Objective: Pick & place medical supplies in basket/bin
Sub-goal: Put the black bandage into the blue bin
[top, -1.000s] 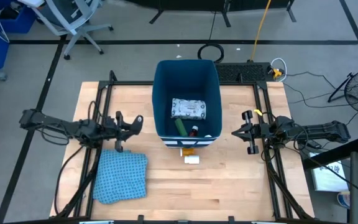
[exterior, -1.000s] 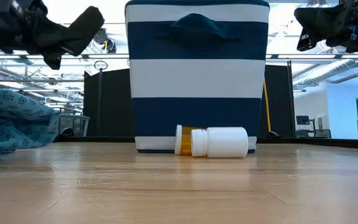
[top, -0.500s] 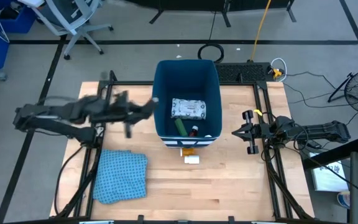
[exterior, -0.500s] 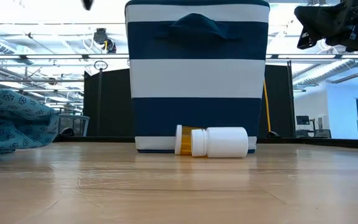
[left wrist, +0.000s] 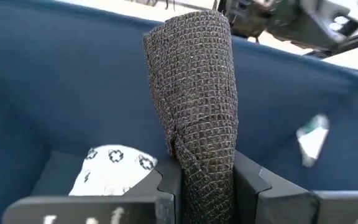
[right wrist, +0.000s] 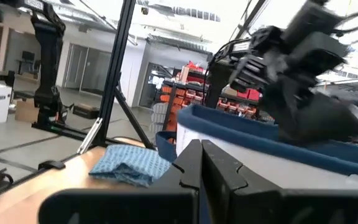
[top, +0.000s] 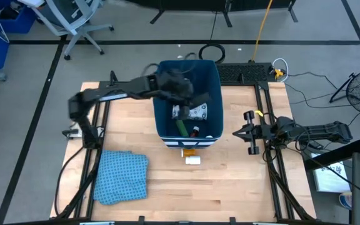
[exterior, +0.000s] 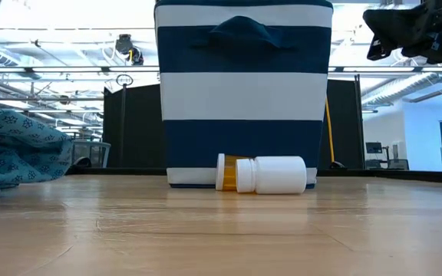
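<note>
My left gripper (top: 183, 89) (left wrist: 204, 179) hangs over the open top of the dark-blue bin (top: 219, 94), shut on a black woven roll (left wrist: 194, 87). The bin (exterior: 244, 92) stands at the table's far middle. On its floor lie a white black-printed packet (top: 197, 111), a green piece (top: 182, 127), a red tube (top: 194, 132) and a small white piece (top: 209, 136). A white bottle and an orange bottle (top: 192, 157) (exterior: 263, 175) lie on their sides on the table against the bin's near wall. My right gripper (top: 237, 132) (right wrist: 202, 163) waits shut, right of the bin. My left gripper pinches the black roll's lower end (left wrist: 202, 158) between its two fingers (left wrist: 166, 186). The rest of the roll sticks out past the fingertips. The arm reaches in from the table's left, and the roll is lifted clear above the bin's inside.
A crumpled blue patterned cloth (top: 122, 176) (exterior: 18, 149) lies at the table's near left. Black frame rails (top: 95, 156) run along both sides of the table. Bare wood spreads between cloth and bottles and along the near edge.
My left arm has swung fast from the table's left side, up and toward the bin, leaving the low view. Its gripper now stands over the bin's open top.
</note>
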Robot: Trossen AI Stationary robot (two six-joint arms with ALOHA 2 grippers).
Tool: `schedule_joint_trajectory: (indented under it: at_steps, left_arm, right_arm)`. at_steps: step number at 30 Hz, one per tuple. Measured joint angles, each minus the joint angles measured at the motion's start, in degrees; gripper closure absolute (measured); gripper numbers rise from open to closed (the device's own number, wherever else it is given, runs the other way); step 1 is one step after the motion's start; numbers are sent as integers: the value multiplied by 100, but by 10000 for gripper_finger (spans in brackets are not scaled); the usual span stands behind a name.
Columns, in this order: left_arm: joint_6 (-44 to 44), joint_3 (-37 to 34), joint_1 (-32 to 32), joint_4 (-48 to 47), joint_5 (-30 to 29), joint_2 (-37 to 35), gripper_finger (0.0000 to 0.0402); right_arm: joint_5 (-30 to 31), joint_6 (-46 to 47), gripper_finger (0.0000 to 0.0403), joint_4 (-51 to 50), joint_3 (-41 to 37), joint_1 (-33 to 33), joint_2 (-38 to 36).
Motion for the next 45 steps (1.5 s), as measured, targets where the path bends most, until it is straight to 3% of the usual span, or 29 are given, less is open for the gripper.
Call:
schedule_joint_trajectory:
  at_steps: [6, 15, 30, 42, 45]
  left_arm:
    - [365, 259, 88, -169, 56, 897, 323]
    - [694, 244, 53, -225, -356, 1675, 323]
    - [1252, 246, -507, -188, -555, 2511, 323]
    - [1786, 77, -511, -111, -511, 2546, 322]
    - [1782, 73, -511, -103, -515, 2553, 307]
  right_arm:
    - [24, -267, 403, -490, 0, 0, 2]
    - [578, -308, 403, -725, 0, 0, 2]
    - [577, -274, 403, -533, 0, 0, 0]
    - [570, -269, 403, -532, 0, 0, 0]
    - [570, -267, 403, -532, 0, 0, 0]
